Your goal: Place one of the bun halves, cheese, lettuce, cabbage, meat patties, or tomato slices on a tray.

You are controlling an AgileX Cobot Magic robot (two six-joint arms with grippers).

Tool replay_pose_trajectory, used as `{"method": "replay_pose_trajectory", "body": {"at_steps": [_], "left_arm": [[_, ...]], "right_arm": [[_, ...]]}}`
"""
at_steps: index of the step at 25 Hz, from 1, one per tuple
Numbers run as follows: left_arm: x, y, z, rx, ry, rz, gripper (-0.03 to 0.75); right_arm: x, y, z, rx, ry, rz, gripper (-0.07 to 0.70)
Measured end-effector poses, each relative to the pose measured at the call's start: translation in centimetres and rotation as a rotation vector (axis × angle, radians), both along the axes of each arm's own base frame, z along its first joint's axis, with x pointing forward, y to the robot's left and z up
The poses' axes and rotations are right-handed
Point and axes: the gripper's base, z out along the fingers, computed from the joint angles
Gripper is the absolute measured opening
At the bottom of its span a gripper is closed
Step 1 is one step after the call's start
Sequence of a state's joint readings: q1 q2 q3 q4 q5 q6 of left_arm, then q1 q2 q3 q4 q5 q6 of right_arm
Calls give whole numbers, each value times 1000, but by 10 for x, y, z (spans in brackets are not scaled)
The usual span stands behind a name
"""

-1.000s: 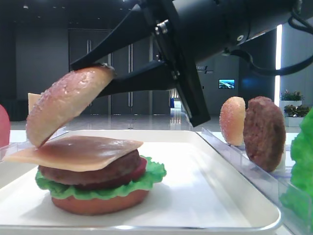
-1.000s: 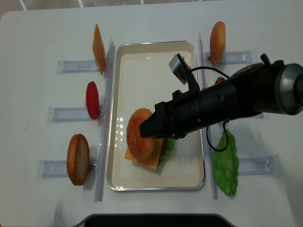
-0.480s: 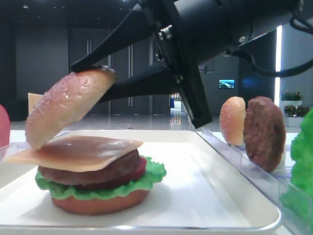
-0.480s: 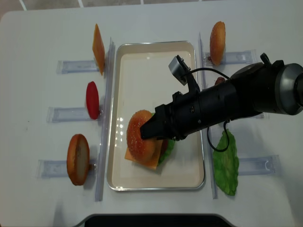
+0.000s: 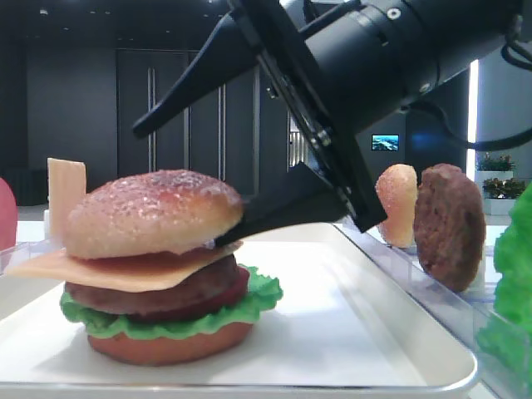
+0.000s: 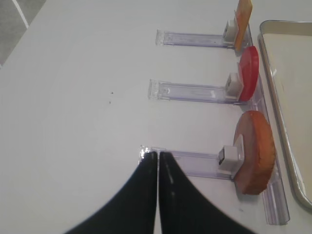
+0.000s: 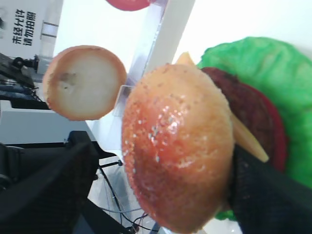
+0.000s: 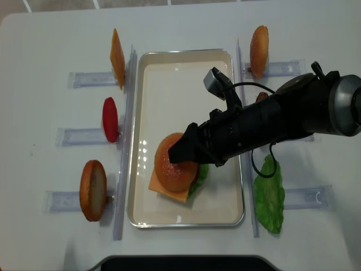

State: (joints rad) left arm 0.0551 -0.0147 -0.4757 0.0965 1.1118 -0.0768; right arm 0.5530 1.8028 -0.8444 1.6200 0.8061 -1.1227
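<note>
- white tray (image 8: 186, 59) sits mid-table; everything below is placed relative to it.
- on the tray's near half: a stacked burger — flat bun base (image 5: 170, 345), ruffled lettuce (image 5: 262, 295), tomato slice (image 5: 237, 287), meat patty (image 5: 150, 295), cheese slice (image 5: 108, 270), and the domed speckled bun top (image 5: 154, 212) lying level on the cheese.
- right gripper (image 5: 187, 187) reaches over the tray from its right side; jaws spread wide — the upper finger (image 5: 208, 79) stands clear above the bun top, the lower finger's tip sits at the bun's right edge just over the cheese. nothing pinched.
- right of the tray, on clear racks: a paler domed bun (image 8: 259, 43) at the far end, a spare patty (image 5: 449, 224) upright beside it, a loose lettuce leaf (image 8: 269, 195) near the tray's near right corner.
- left of the tray, upright in racks: cheese square (image 8: 117, 56) farthest, red tomato disc (image 8: 110, 119) in the middle, bun half (image 8: 93, 189) nearest.
- left gripper (image 6: 157, 161) hovers over bare table (image 6: 73, 97) on the near side of the bun-half rack, fingers pressed together, empty.
</note>
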Motion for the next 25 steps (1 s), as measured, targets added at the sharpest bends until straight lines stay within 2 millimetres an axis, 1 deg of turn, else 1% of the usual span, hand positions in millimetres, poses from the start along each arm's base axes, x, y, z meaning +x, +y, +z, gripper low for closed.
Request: {"method": "replay_pose_trajectory", "body": {"at_steps": [2, 5, 8, 11, 15, 17, 19, 21, 25], "left_arm": [[0, 0, 0, 0, 0, 0, -1], [0, 0, 0, 0, 0, 0, -1], [0, 0, 0, 0, 0, 0, -1], [0, 0, 0, 0, 0, 0, -1], [0, 0, 0, 0, 0, 0, -1], [0, 0, 0, 0, 0, 0, -1], [0, 0, 0, 0, 0, 0, -1], [0, 0, 0, 0, 0, 0, -1], [0, 0, 0, 0, 0, 0, -1]], "right_arm": [[2, -3, 0, -19, -15, 0, 553], [5, -9, 3, -80, -82, -14, 568], [10, -19, 11, -130, -156, -42, 573], [8, -25, 28, -131, -223, -40, 573], [-2, -31, 64, -95, -332, -36, 573], [-8, -38, 82, -88, -398, -30, 573], [-10, -49, 93, -111, -436, -38, 573], [-11, -64, 100, -158, -448, -47, 573], [-5, -107, 104, -327, -430, -143, 573]]}}
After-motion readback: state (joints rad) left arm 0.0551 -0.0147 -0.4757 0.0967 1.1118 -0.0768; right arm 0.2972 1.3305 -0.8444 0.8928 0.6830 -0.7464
